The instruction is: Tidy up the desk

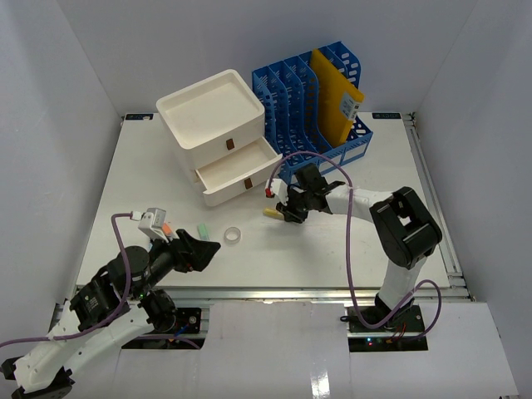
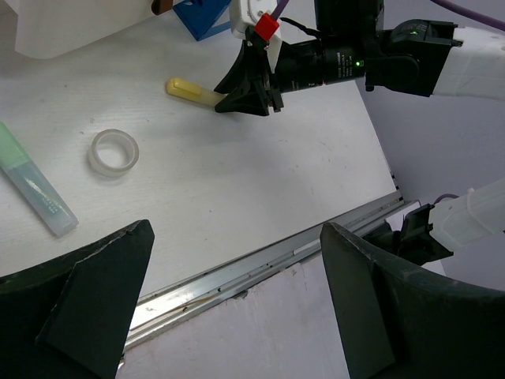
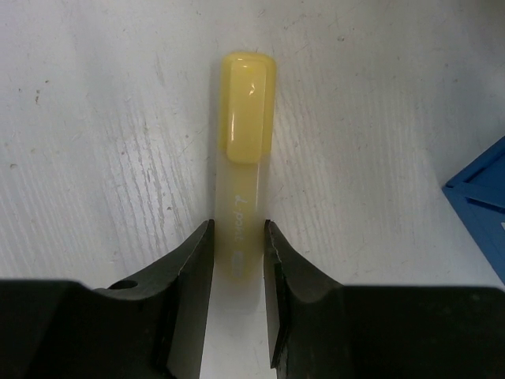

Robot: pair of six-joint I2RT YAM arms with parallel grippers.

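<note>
The right arm is reaching in from the lower right of the top view, elbow folded high, forearm stretching left and low toward the centre, and the right claw (image 1: 281, 213) is pinching the clear barrel of a yellow marker (image 1: 272, 213) between narrow jaws. In the right wrist view the fingers (image 3: 189, 276) are pressing both sides of the barrel (image 3: 239, 221), the yellow cap pointing to the top of the frame, the marker lying flat on the desk (image 3: 95, 118). The desk (image 1: 349, 249) is filling the middle of the top view, directly under that claw and touching the marker. The left arm is crouching at the lower left, its left claw (image 1: 204, 249) hanging spread wide and holding nothing, high above the desk's front edge. Near it a green pen (image 1: 201, 229) and a tape ring (image 1: 233, 237) are lying apart on the desk. A white drawer box (image 1: 220, 137), bottom drawer pulled out, and a blue rack (image 1: 320, 108) are standing at the back.
</note>
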